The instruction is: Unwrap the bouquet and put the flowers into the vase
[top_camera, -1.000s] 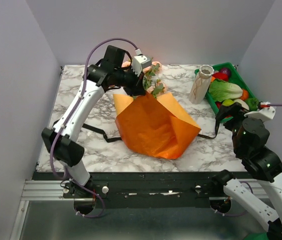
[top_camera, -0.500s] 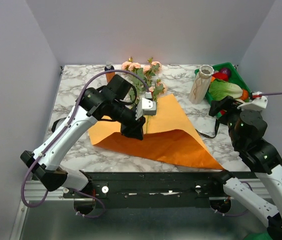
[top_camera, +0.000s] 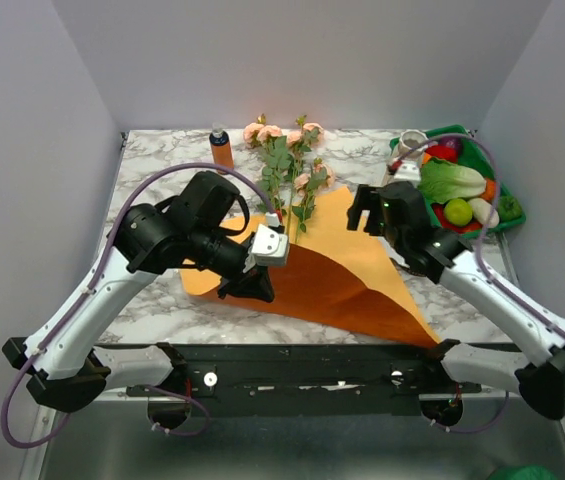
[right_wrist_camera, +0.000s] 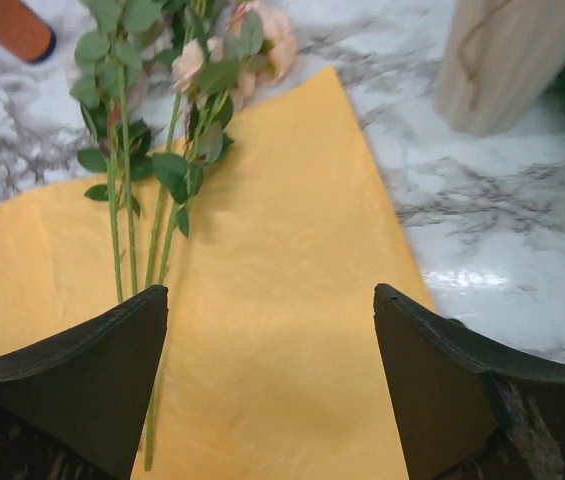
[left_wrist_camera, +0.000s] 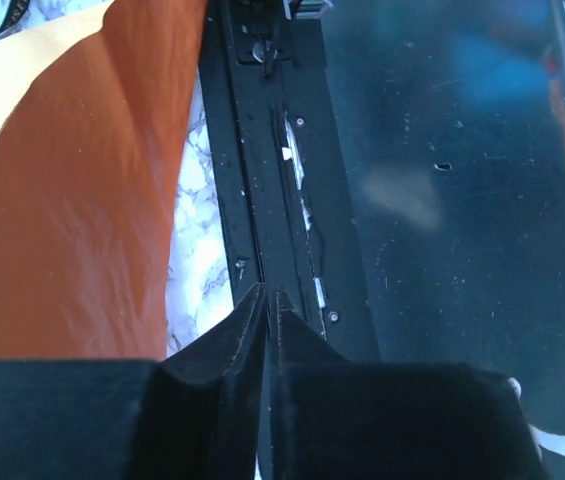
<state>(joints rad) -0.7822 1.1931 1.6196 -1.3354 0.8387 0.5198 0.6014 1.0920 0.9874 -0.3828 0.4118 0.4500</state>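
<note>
Orange paper [top_camera: 352, 290] carries the flowers [right_wrist_camera: 157, 150], stems just ahead of the wide-apart right gripper [right_wrist_camera: 270, 300]. The left gripper [left_wrist_camera: 265, 300] is pressed together beside the paper.

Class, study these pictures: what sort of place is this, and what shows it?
Probably a robotics lab test cell: left arm and right arm bolted to a marble-patterned table, plain grey walls enclosing it.

Flowers [top_camera: 284, 178] lie across orange paper sheet's [top_camera: 347, 285] far edge. My left gripper [top_camera: 250, 287] over its near side; right gripper [top_camera: 362, 205] alongside.
</note>
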